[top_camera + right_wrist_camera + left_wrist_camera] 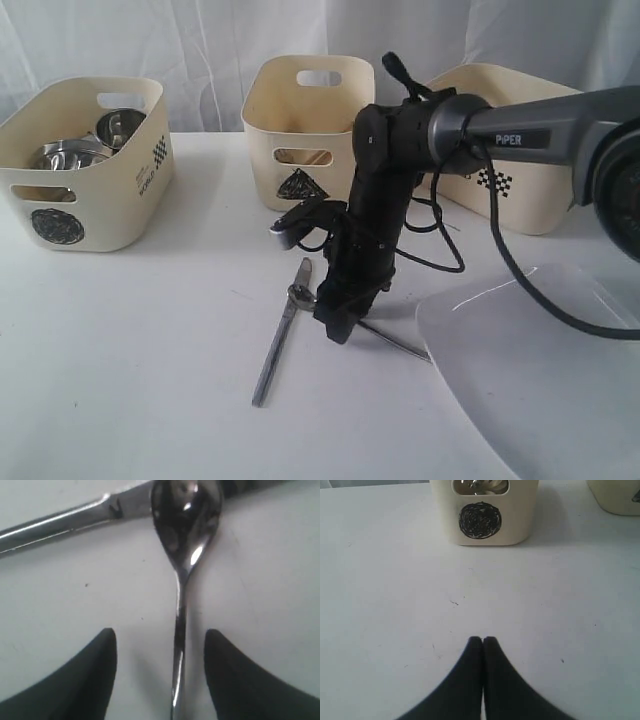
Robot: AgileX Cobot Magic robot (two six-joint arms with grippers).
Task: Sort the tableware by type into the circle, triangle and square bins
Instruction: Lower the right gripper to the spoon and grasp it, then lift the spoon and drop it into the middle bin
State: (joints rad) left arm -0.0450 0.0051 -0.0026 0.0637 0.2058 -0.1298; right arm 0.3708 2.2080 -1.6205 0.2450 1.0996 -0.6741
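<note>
My right gripper (335, 325) (160, 635) hangs low over the middle of the table, open, with its fingers on either side of a steel spoon's handle and not touching it. The spoon (186, 515) (390, 340) lies with its bowl on a steel knife (70, 520) (278, 345). The circle bin (85, 165) (482, 525) at the left holds steel mugs and a bowl (85, 145). The triangle bin (305, 120) stands in the middle with wooden chopsticks (300, 156) inside, and the square bin (500, 150) stands behind the right arm. My left gripper (483, 640) is shut and empty above bare table, facing the circle bin.
A large white rectangular plate (530, 380) lies at the front right, close to the spoon's handle end. The right arm's cable (500, 260) loops over the table towards the plate. A white curtain hangs behind the bins.
</note>
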